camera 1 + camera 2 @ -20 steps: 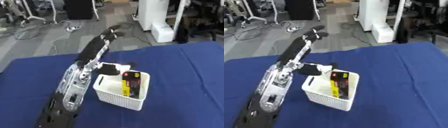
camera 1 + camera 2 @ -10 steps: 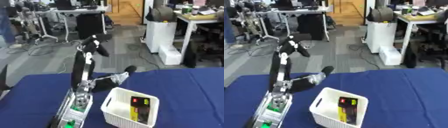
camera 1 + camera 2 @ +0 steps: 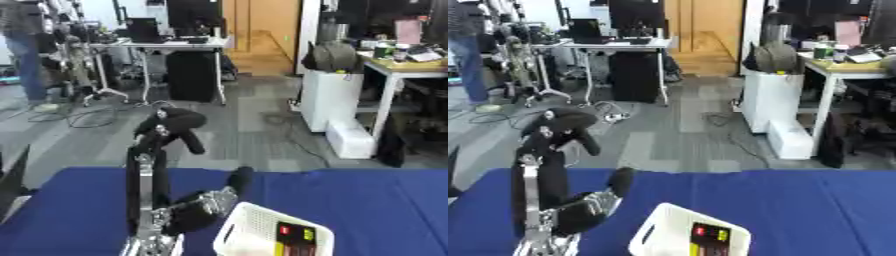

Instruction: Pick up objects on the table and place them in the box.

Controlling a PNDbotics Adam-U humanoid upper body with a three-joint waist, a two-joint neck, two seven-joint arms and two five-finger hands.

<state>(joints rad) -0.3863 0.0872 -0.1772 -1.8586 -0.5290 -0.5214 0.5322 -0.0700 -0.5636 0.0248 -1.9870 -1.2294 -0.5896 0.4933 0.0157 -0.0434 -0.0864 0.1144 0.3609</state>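
A white slatted box stands on the blue table at the bottom edge of the picture. Inside it lies a black and yellow pack with red marks. My left arm rises upright just left of the box. Its black left hand points up, its fingers curled over at the top, well above the table and up-left of the box, and it is blurred. I see nothing in it. The hand's black and silver thumb slants toward the box's left rim. My right hand shows in no view.
Beyond the table's far edge lies grey floor with desks, a white cabinet and cables. A person stands far off at the left. Bare blue cloth stretches to the right of the box.
The camera has tilted up, so the table and box have slid to the picture's bottom. My left arm has swung up from a slant over the table to nearly upright.
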